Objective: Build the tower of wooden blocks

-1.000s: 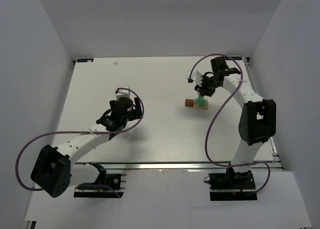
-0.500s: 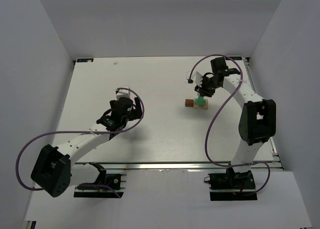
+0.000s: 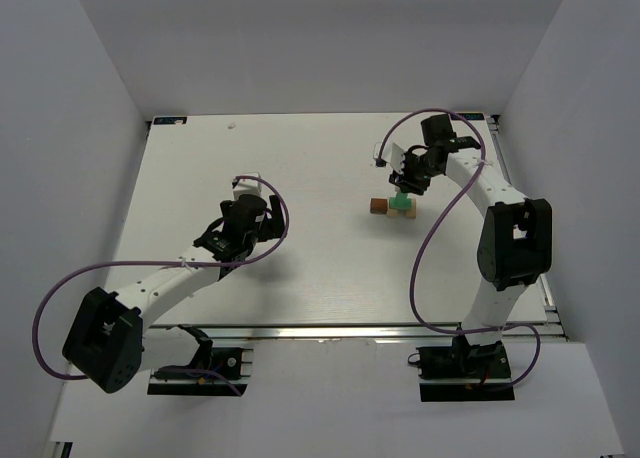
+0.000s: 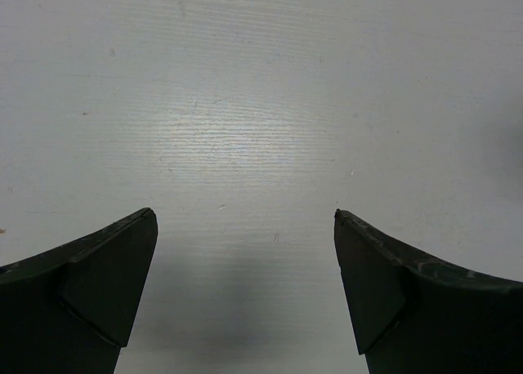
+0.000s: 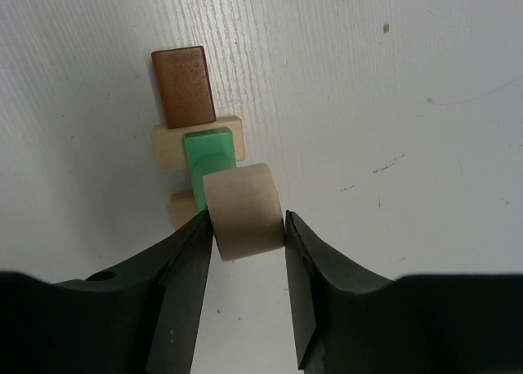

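The right gripper [image 5: 247, 220] is clamped on a pale tan rounded wooden block [image 5: 241, 196], one finger on each side of it, directly above the partly built stack at the far right of the white table [image 3: 300, 158]. In the right wrist view the mint green wooden block [image 5: 211, 152] that tops the stack has its long axis pointing straight away from the fingers. It crosses a pale tan flat wooden block [image 5: 170, 148], with a dark brown rectangular wooden block [image 5: 183, 86] just beyond. The held piece covers only the near end of the green one, so its seat appears to lie slightly forward of the grip; whether they touch cannot be told. The left gripper [image 4: 245, 219] hangs with jaws wide apart over bare table, well apart from the stack, so the right arm is the nearer.
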